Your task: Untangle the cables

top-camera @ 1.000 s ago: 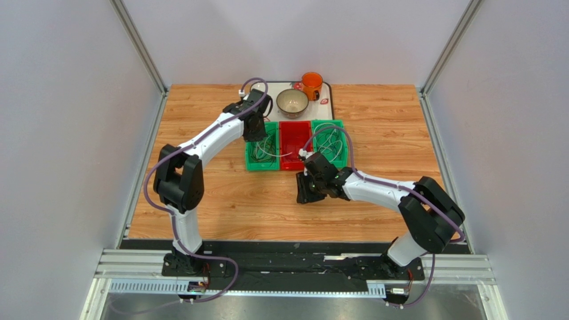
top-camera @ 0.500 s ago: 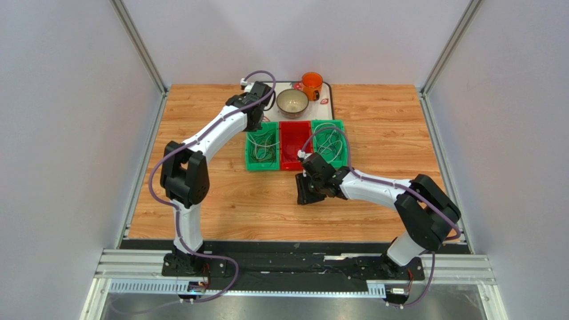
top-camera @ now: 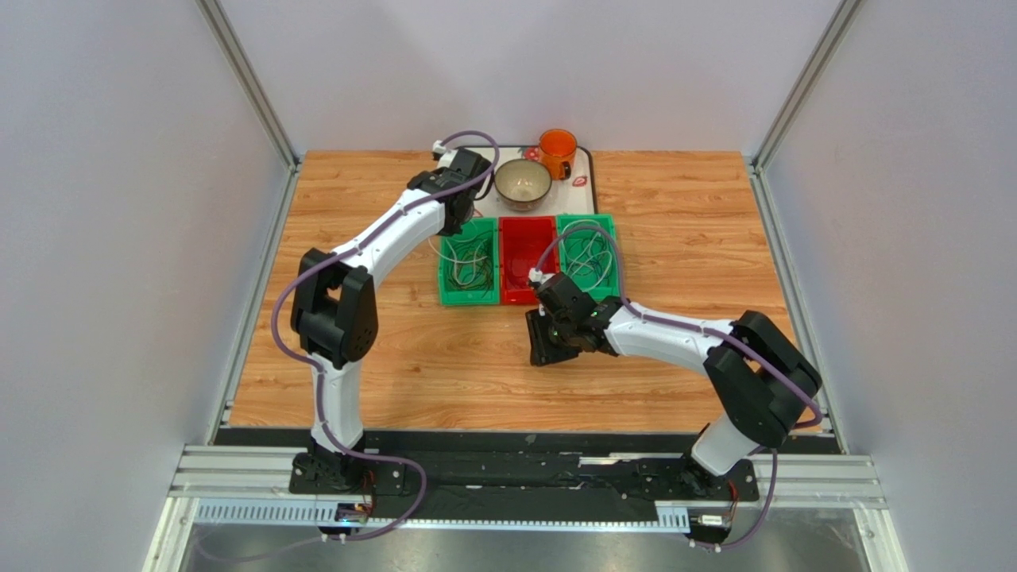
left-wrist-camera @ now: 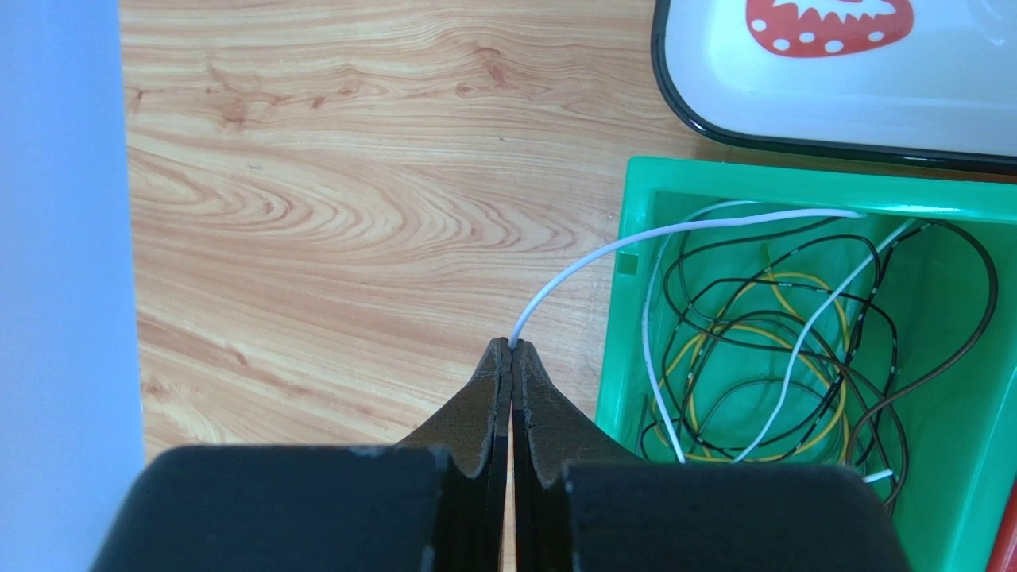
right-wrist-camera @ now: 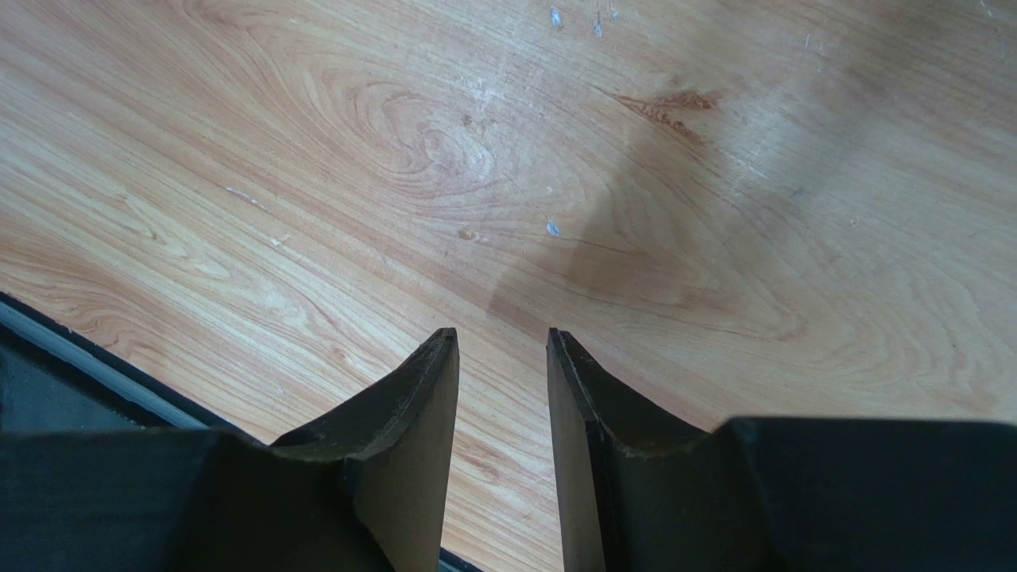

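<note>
My left gripper (left-wrist-camera: 513, 347) is shut on the end of a white cable (left-wrist-camera: 669, 235), over the wood just left of the left green bin (left-wrist-camera: 621, 358). The white cable arcs from the fingertips over the bin's rim into a tangle of black, yellow and white cables (left-wrist-camera: 812, 346). In the top view the left gripper (top-camera: 451, 222) is at that bin's (top-camera: 447, 290) far left corner. More cables (top-camera: 590, 257) lie in the right green bin. My right gripper (right-wrist-camera: 501, 346) is open and empty above bare wood, in front of the bins (top-camera: 543, 348).
A red bin (top-camera: 527, 256) sits between the two green bins. Behind them a white tray (top-camera: 584, 191) holds a bowl (top-camera: 523, 182) and an orange cup (top-camera: 556, 148); its rim shows in the left wrist view (left-wrist-camera: 836, 131). The table's near edge (right-wrist-camera: 84, 358) is close to the right gripper.
My left gripper has moved back and left from over the left green bin to its far left corner, drawing the white cable out over the rim. The right gripper has stayed in about the same place.
</note>
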Motion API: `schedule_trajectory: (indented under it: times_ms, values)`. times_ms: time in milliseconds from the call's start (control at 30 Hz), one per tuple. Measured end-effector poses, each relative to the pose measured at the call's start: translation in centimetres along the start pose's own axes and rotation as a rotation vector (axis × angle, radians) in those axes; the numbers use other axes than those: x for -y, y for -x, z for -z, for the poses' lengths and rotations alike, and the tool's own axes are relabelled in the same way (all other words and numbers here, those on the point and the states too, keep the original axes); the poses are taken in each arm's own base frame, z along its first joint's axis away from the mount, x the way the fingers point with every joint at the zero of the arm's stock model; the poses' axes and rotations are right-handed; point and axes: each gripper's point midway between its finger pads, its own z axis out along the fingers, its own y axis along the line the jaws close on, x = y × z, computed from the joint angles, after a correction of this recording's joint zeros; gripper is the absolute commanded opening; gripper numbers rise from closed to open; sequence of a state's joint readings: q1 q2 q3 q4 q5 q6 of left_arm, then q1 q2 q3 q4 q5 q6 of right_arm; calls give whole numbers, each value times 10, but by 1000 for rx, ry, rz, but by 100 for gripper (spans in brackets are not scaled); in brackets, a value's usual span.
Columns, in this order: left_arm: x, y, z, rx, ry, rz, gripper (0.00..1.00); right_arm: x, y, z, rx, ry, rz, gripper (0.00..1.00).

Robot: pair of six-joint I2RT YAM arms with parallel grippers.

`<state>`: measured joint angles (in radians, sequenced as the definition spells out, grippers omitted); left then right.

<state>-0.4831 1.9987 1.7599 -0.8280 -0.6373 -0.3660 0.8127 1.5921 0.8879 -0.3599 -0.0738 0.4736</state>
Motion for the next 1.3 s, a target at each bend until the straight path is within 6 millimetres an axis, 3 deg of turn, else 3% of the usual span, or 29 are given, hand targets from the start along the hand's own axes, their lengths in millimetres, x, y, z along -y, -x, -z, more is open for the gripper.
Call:
schedule_trajectory:
  times_ms: [233, 500, 967, 1100, 1200, 1300]
  values:
    - [6, -1, 3, 2, -17, -8, 0, -3, 0, -3, -2, -10, 13, 36]
    - [45, 8, 22, 35, -98, -13, 0, -5, 1, -5, 1, -16, 26, 36]
    - [74, -9, 23, -5, -172, -1, 0, -4, 1, -5, 5, -24, 36, 36]
    - [80, -26, 16, -42, -192, -15, 17, -4, 0, -5, 2, -26, 38, 36]
    - [82, -43, 8, -55, -197, -20, 40, -4, 0, -6, -3, -30, 38, 36]
    - [77, -60, 8, -73, -204, -32, 50, -4, -1, -7, -7, -36, 41, 36]
